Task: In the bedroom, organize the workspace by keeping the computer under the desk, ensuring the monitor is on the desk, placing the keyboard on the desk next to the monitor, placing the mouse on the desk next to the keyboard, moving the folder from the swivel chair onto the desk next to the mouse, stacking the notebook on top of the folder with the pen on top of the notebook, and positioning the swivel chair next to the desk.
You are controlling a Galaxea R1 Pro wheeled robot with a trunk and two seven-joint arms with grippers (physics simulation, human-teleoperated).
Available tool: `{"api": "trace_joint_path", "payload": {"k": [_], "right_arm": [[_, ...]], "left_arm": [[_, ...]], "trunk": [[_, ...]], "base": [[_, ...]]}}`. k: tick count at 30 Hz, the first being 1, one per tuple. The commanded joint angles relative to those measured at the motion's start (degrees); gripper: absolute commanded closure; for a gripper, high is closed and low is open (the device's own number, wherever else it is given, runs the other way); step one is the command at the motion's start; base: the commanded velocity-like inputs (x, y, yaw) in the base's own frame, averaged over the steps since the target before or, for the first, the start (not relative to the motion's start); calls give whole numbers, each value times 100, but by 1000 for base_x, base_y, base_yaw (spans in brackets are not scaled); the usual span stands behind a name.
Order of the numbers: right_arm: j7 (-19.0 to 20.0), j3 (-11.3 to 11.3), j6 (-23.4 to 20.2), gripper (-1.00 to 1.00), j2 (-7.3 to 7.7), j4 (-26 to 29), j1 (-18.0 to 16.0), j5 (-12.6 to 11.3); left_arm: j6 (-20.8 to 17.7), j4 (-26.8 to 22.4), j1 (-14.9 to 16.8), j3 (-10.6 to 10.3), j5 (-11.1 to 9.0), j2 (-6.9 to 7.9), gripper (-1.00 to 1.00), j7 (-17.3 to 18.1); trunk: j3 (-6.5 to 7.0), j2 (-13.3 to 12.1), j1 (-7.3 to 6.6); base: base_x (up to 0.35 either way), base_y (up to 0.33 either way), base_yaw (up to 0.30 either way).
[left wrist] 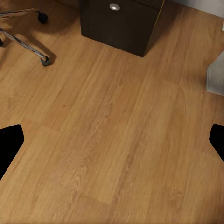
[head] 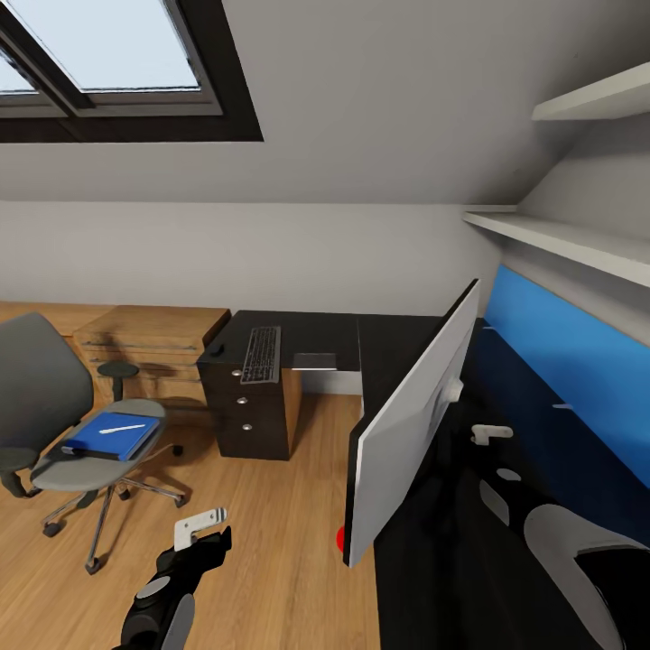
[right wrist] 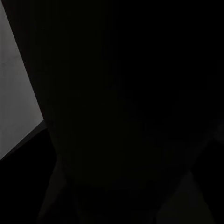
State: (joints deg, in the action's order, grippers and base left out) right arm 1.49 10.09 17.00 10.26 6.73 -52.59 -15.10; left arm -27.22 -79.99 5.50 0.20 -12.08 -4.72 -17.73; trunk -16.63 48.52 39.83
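The grey swivel chair (head: 41, 406) stands on the wood floor at the left, apart from the black desk (head: 397, 348). On its seat lies the blue folder (head: 108, 438) with the white pen (head: 122, 428) on top; I cannot make out the notebook. The keyboard (head: 262, 354) and the small dark mouse (head: 215, 347) lie on the desk's far wing. The monitor (head: 415, 424) stands on the desk, its pale back toward me. My left gripper (head: 206, 534) (left wrist: 112, 140) hangs open over bare floor. My right gripper (head: 492, 435) is behind the monitor over the desktop. The computer is not identifiable.
The black drawer unit (head: 253, 415) (left wrist: 121, 23) stands under the keyboard end. An oak dresser (head: 153, 343) lines the far wall. A blue back panel (head: 569, 370) and white shelves (head: 560, 239) bound the desk on the right. A chair castor (left wrist: 45, 60) is near my left gripper.
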Motion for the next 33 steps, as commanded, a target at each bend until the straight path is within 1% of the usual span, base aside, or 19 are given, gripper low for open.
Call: {"api": "trace_joint_path", "payload": {"k": [1,7,22,26,33], "right_arm": [[16,71,19,100,2,-12,-6,-64],[18,72,22,100,0,-9,-6,-63],[16,70,20,100,-8,0,-6,-63],[14,67,15,100,0,3,-6,-63],[17,71,14,100,2,3,-6,-63]], "left_arm": [[-20,-8,4,3,-62,-3,-100,-37],[-16,-8,4,6,-65,-3,-100,-37],[-20,-8,4,6,-64,5,-100,-37],[-20,-7,4,6,-62,4,-100,-37],[-20,-6,4,6,-62,4,-100,-37]], "trunk": [[-8,6,1],[-8,6,1],[-8,6,1],[-8,6,1],[-8,6,1]], "base": [[0,0,0],[-16,-83,0],[-97,-285,-4],[-6,-41,-160],[-1,-5,-251]]}}
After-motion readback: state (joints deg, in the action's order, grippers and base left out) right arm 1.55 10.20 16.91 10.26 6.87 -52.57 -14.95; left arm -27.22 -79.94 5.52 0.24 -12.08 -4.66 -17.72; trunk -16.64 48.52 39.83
